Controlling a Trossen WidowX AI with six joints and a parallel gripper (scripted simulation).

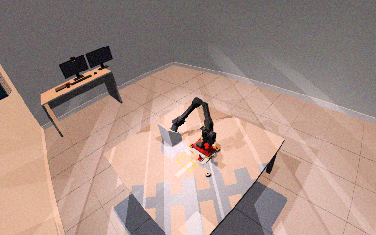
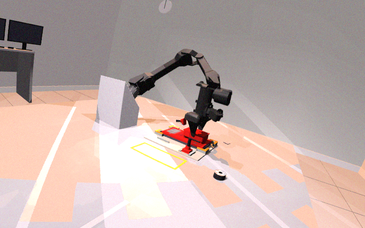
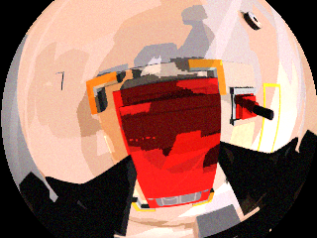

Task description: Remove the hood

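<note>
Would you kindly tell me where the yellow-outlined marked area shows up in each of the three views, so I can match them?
Top: the marked area lies just below centre, down-left of the toy car.
Exterior: the marked area lies on the table left of centre, in front of the car.
Wrist: only a yellow edge shows at the right, past the small red lever.
Shared landmark: the red toy car, which the claw is shut on.

Top view hangs high and far; exterior sits low near the table [image 2: 53, 161] edge; wrist looks straight down, close; all share the toy car [image 3: 168, 139]
</note>
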